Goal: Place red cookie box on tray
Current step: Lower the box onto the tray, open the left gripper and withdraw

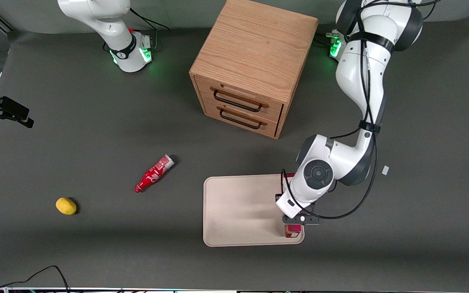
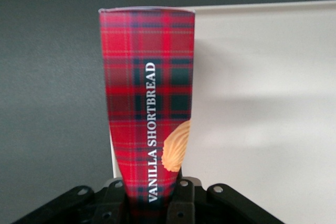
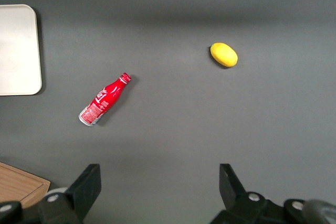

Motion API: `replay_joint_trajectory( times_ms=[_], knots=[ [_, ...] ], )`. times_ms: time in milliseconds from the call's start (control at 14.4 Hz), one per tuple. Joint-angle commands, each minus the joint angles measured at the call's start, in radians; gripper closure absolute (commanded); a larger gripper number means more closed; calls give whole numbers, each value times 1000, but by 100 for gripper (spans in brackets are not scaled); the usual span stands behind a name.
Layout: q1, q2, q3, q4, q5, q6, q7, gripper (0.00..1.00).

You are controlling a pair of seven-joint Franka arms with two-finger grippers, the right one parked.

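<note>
The gripper (image 1: 295, 224) squeezes the red cookie box (image 2: 148, 103) level along the tray's (image 1: 234, 203) right edge, so it only has to let go.

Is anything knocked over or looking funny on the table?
Yes, the red bottle lies tipped on its side on the table, away from the tray. A lemon sits loose nearer the parked arm's end. The end effector holds the cookie box level along the tray's right edge, which looks fine.
</note>
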State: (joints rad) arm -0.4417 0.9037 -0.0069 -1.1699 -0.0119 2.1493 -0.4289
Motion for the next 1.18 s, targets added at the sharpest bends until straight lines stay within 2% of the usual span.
replay_joint_trajectory(
  times_ms=[0, 69, 208, 625, 833, 1111],
  knots=[
    [-9, -12, 10, -19, 15, -2, -2, 72],
    [-8, -15, 10, -31, 20, -2, -1, 53],
    [-9, -15, 10, -34, 21, 3, -14, 0],
    [38, -81, 12, -24, 6, -60, -7, 0],
    [44, -185, 19, -11, 18, -173, -4, 0],
    [129, -356, 24, -20, 3, -343, 70, 0]
  ],
)
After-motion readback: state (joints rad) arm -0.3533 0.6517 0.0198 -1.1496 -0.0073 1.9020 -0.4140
